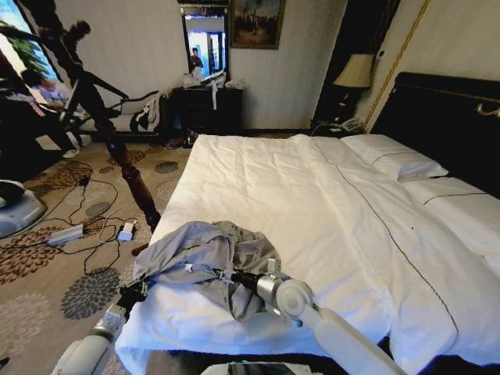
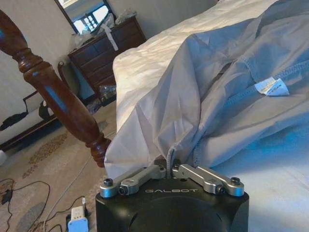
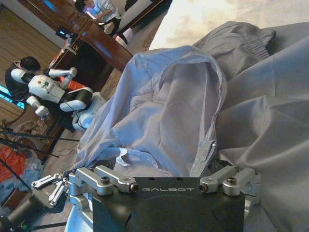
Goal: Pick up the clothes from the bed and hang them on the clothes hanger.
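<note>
Head view: clothes (image 1: 205, 258) lie crumpled at near left corner of bed (image 1: 328, 219) | left gripper (image 1: 141, 288) at garment's near-left edge, fingers (image 2: 145, 175) pinched shut on a fabric fold | right gripper (image 1: 232, 276) at garment's near-right side, fingers spread wide with a hem edge (image 3: 205, 153) between them | wooden bedpost (image 1: 129, 172) stands left of bed

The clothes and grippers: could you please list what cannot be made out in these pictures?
- Head view: the right gripper tips, buried in the clothes on the bed.
- Left wrist view: the far sleeve, cut off by the edge.
</note>
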